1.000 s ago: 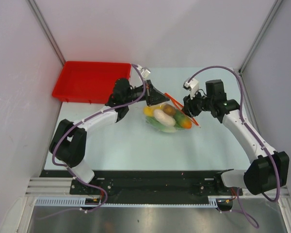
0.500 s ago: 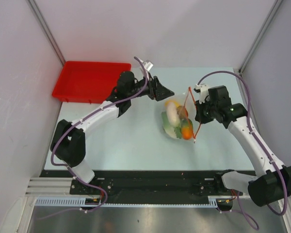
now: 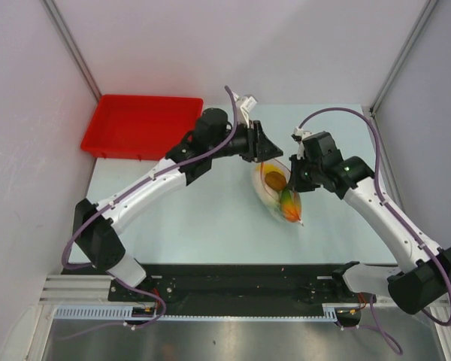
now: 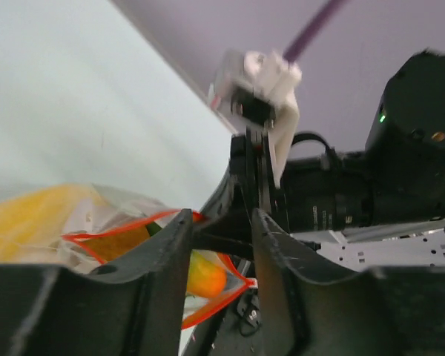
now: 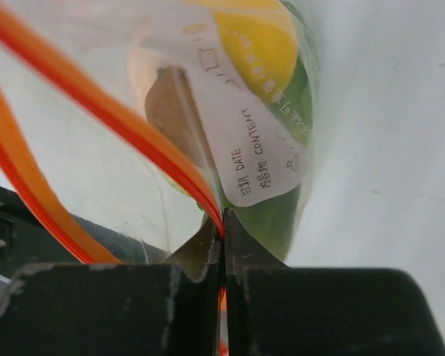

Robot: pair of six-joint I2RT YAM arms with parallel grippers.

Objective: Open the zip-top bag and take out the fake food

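Observed from the near side of the table point(image 3: 210, 218). The zip-top bag point(image 3: 264, 197) sits right of centre, between the two arms, well clear of the red tray point(image 3: 139, 124) at the far left corner. The bag's mouth faces the far side and is raised. Whether its near end rests on the surface cannot be determined.

Right gripper point(image 3: 295, 174): jaws fully closed, pinching the orange zip strip point(image 5: 144, 152) on the right side of the bag's mouth. The wrist view confirms that the strip runs straight into the closed fingertips. A white printed label point(image 5: 256, 148) on the bag is just beyond the pinch.

Left gripper point(image 3: 264, 148): positioned at the far left edge of the bag's mouth. Its fingers point(image 4: 167, 259) stand partly apart with a clear gap between them. The bag's rim and the other gripper are visible through that gap. No hold on the plastic is evident.

The fake food point(image 3: 288, 201) is all inside the bag. Orange, brown and green pieces are visible from overhead. A yellow piece point(image 5: 259, 37) presses against the plastic beside the label.
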